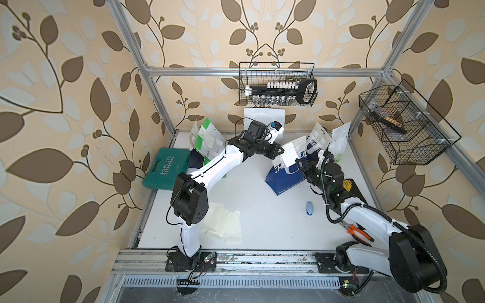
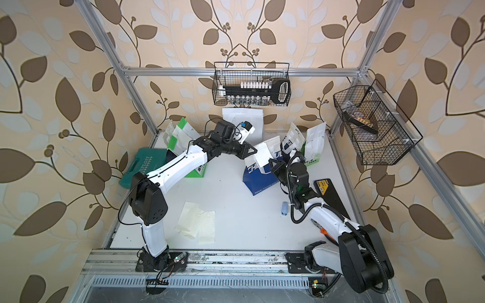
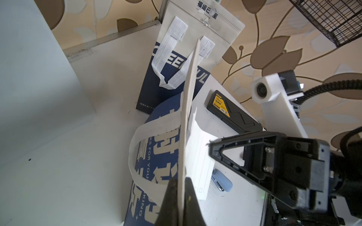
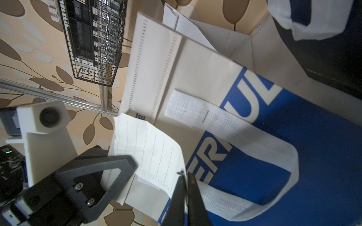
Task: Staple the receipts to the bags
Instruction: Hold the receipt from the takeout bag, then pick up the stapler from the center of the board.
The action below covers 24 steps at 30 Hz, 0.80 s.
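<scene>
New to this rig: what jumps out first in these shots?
Both arms meet mid-table at the blue-and-white paper bag: the left gripper is clamped on its white top edge, a lined cream paper receipt hanging against it, the right gripper close beside. The small light-blue stapler lies unheld on the white table near the right arm, and a loose pile of cream receipts sits by the left arm's base.
</scene>
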Each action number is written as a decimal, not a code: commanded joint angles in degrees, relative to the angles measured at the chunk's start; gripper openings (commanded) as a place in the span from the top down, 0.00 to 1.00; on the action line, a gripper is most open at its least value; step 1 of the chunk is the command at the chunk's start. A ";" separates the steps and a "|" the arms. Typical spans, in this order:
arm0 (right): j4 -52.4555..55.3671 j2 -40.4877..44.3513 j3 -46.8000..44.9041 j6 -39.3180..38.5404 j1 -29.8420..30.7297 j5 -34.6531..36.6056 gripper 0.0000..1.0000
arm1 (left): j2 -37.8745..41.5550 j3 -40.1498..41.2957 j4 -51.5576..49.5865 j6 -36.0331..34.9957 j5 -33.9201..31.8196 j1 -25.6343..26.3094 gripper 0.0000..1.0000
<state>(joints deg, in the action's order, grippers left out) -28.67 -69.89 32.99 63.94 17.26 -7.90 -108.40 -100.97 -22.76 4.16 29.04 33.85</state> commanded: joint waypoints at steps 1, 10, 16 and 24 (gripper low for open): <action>4.40 1.63 0.11 -1.98 0.23 0.77 0.58 | 1.93 -1.95 -0.43 -2.33 -2.08 0.78 1.00; 35.12 17.77 3.40 -15.58 0.11 2.33 0.34 | 12.16 2.71 -8.26 -3.07 -12.05 0.78 1.00; 54.93 14.97 6.41 -20.79 -0.77 3.27 0.29 | 24.52 13.37 -8.00 1.31 -18.40 0.78 1.00; 66.31 2.14 8.49 -24.65 -1.70 9.87 0.30 | 35.16 21.65 -9.12 7.26 -19.23 0.71 1.00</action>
<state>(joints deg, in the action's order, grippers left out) 30.02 -65.78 39.11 42.22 15.81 -1.69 -75.35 -81.49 -31.94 8.16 11.16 34.17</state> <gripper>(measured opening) 0.706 0.057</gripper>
